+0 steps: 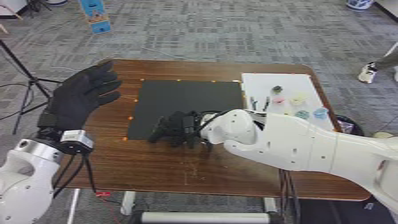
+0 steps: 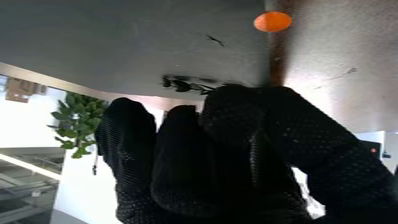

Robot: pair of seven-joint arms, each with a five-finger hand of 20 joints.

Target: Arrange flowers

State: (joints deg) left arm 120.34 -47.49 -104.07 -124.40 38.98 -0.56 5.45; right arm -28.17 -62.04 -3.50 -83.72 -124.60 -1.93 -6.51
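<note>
1. Over the black rectangular mat's point(image 1: 191, 97) near part: right hand point(image 1: 184, 127), dark leafy sprig point(image 2: 185, 86) right by it; cannot tell whether grasped.
2. At left: left hand point(image 1: 75, 97) raised, released.
3. Far right: pink flower point(image 1: 278, 100), pale yellow flower point(image 1: 298, 100) on white rectangular panel point(image 1: 266, 82).

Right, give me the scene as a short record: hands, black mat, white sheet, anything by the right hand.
left hand: raised to the left of the black mat, open, holding nothing
right hand: at the near part of the black mat
black mat: on the brown table, orange dots around it
white sheet: right of the mat, with small pink, yellow and blue-green pieces
by right hand: small dark leafy sprig; held or lying, cannot tell
</note>
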